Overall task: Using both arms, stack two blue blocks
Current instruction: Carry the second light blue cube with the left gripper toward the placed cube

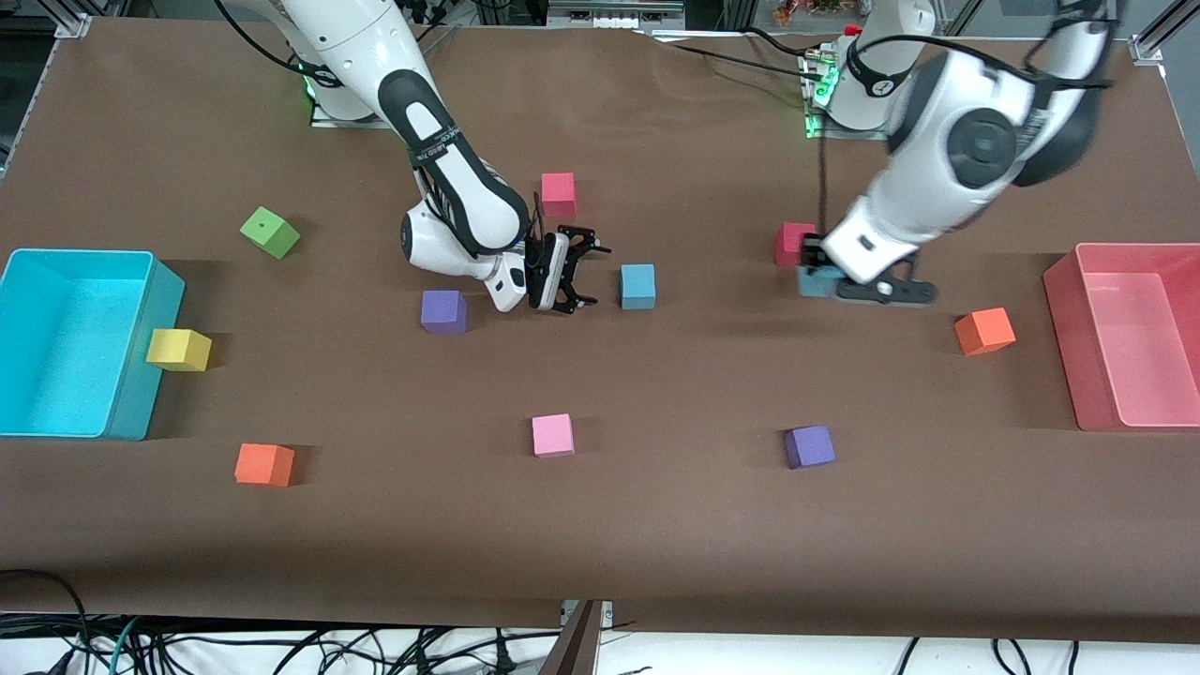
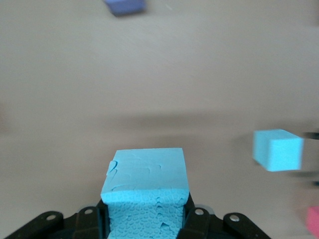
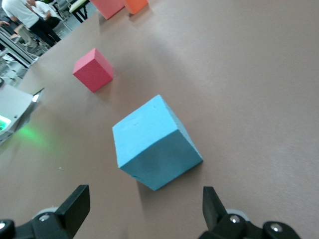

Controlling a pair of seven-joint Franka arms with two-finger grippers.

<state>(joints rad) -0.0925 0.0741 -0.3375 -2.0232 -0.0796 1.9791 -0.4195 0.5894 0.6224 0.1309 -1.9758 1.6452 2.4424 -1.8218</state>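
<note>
brown cloth covers the whole table [image 1: 656, 562], and scattered over it are small foam cubes of several colours. one light sky-blue foam cube [image 2: 145, 186] is clamped between the closed fingers of the left gripper [image 1: 817, 281], well above the cloth near a red foam cube [image 1: 793, 242] toward the left arm's end of the table; the left wrist view shows the cube's dented top face filling the gap between the black fingers [image 2: 94, 219]. the second light sky-blue foam cube [image 1: 637, 286] sits free on the cloth near the middle of the table, and the right gripper [image 1: 577, 272] hangs just beside it with its jaws spread wide and nothing in them; the right wrist view shows that cube [image 3: 155, 143] ahead of the two parted fingertips [image 3: 75, 204], untouched. a pink-red foam cube [image 1: 558, 194] lies farther from the front camera than this cube, and a purple foam cube [image 1: 443, 311] rests near the right gripper toward the right arm's end. a large cyan plastic bin [image 1: 131, 412] stands at the right arm's end, a pink plastic bin [image 1: 1087, 375] at the left arm's end.
</note>
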